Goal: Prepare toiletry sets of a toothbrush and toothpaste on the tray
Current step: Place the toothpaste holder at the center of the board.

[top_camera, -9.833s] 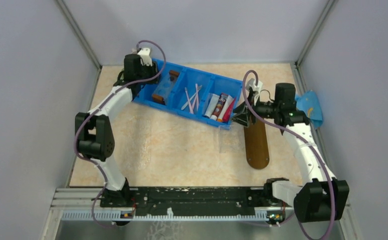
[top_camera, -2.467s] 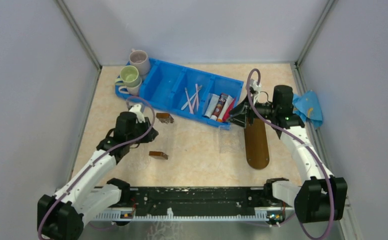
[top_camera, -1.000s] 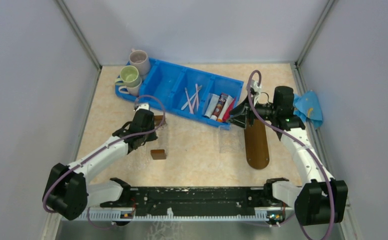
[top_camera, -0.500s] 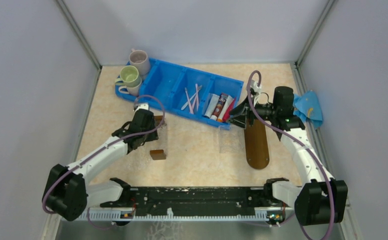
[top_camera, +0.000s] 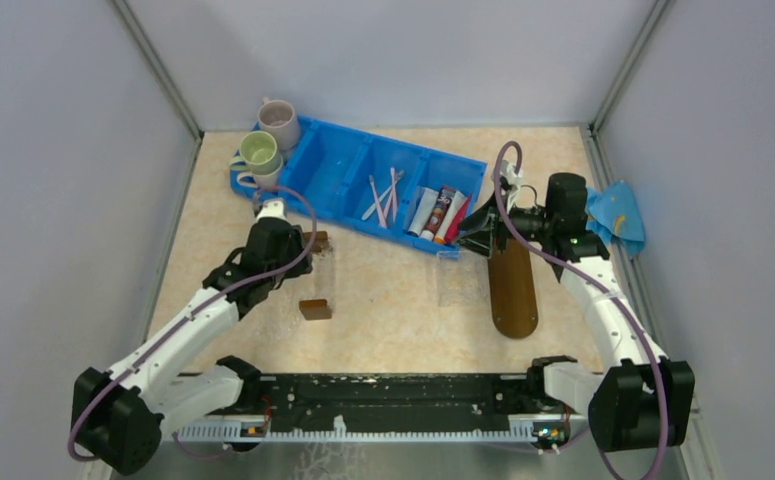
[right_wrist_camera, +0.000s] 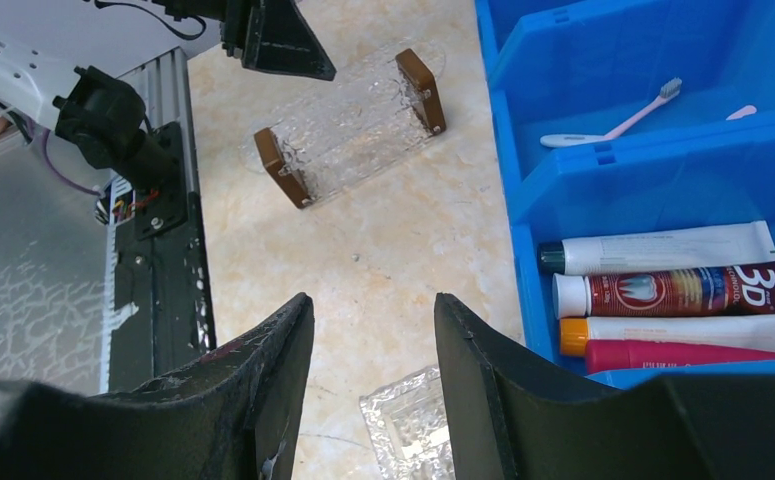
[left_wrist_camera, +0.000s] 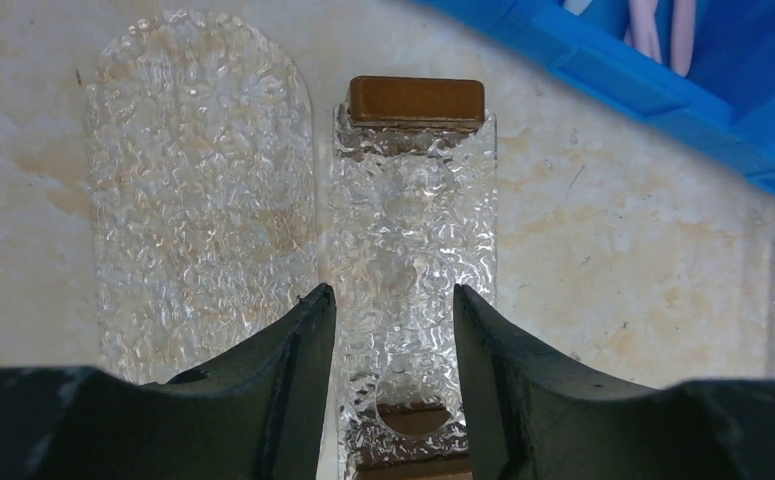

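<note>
Pale grey walls close in a beige, marbled desk. At its far side sits a blue bin with the toothbrushes in its middle compartment and the toothpaste tubes in its right one. The tray lies on the right of the desk, just near of the bin's right end, and the part of it that shows carries nothing, so no set has been started.

The right tool hovers over the tray's far end, beside the tubes, with its jaws parted and nothing between them. On the left, the left tool hangs over a clear, dimpled holder with brown end blocks. Its jaws stand apart and seem to pinch nothing (the holder looks to rest flat on the desk). Three mugs stand at the bin's far left end.

The step in hand looks like the first pick. The right tool is the better placed for it: it needs to drop into the right compartment, close across a single tube without catching its neighbours, and carry it over to the tray.
</note>
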Controlling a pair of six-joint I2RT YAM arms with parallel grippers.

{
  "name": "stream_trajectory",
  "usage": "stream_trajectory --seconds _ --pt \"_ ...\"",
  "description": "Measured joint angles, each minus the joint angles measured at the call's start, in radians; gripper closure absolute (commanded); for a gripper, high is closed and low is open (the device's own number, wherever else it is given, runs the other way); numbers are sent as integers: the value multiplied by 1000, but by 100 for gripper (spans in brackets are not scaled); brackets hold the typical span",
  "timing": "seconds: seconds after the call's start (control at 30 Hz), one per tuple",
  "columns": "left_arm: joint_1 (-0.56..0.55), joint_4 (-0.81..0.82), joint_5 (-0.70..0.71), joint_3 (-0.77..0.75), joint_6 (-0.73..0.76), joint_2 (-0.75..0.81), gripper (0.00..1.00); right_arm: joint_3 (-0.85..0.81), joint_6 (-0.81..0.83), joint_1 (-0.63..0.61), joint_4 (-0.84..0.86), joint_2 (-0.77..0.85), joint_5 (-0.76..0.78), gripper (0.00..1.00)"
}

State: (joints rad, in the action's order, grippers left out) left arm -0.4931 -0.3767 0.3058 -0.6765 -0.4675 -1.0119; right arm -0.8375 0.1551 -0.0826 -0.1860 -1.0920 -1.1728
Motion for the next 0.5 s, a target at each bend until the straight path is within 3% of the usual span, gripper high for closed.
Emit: stream_trajectory --seconds 0.2,0.5 --pt "0 40 -48 0 51 103 36 0 0 0 0 8 -1 51" --pt "0 268 -166 6 205 188 1 0 5 0 -2 12 -3 51"
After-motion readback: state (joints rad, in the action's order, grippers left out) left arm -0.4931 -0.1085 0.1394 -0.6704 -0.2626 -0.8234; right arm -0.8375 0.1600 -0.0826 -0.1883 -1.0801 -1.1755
